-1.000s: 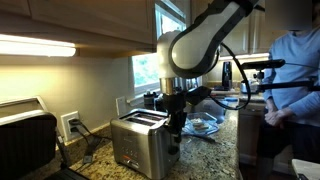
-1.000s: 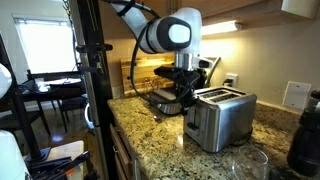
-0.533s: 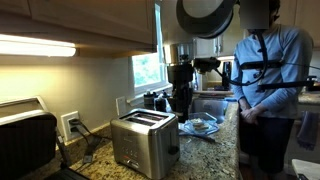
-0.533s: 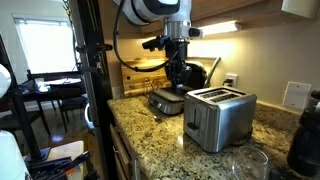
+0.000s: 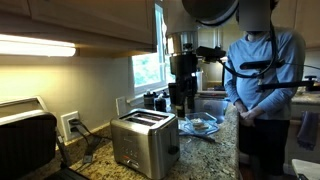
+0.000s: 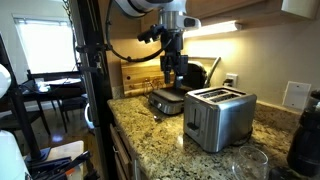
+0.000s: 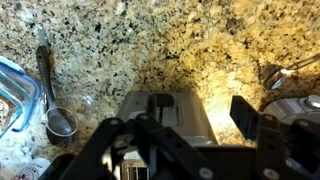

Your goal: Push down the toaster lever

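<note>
The silver two-slot toaster [image 5: 145, 140] [image 6: 220, 116] stands on the granite counter. In the wrist view I look down on its end face [image 7: 165, 118], and the dark lever [image 7: 160, 103] sits in its vertical slot. My gripper [image 5: 180, 100] [image 6: 172, 78] hangs well above the counter, higher than the toaster and off its lever end, touching nothing. In the wrist view the gripper [image 7: 175, 128] is open, its right finger [image 7: 245, 115] spread wide of the toaster end, with nothing between the fingers.
A person [image 5: 265, 90] stands close by the counter beyond the arm. A metal measuring cup [image 7: 62, 122], a spoon [image 7: 42, 65] and a blue-edged container [image 7: 12, 95] lie near the toaster. A black appliance [image 6: 165, 100] and a glass [image 6: 245, 165] share the counter.
The arm has risen from low beside the toaster's lever end to well above it. The jaws have opened from shut.
</note>
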Controlling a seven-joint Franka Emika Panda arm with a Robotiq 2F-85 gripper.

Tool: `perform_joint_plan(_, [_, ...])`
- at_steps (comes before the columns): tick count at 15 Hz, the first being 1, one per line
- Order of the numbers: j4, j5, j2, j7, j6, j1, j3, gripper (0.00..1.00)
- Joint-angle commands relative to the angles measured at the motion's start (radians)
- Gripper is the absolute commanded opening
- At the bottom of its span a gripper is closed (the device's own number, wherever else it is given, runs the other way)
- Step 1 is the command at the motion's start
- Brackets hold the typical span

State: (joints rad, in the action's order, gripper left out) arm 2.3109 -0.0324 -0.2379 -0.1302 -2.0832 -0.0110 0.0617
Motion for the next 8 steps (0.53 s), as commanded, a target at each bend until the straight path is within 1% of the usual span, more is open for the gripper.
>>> perform_joint_plan(1, [0.028, -0.001, -0.048, -0.025, 0.031, -0.005, 0.002, 1.0])
perform_joint_plan(4, [0.027, 0.005, -0.048, -0.029, 0.037, -0.005, 0.002, 1.0])
perform_joint_plan(5, [-0.001, 0.0, 0.0, -0.004, 0.007, -0.004, -0.003, 1.0])
perform_joint_plan(8, [-0.001, 0.0, 0.0, -0.005, 0.01, -0.004, -0.003, 1.0])
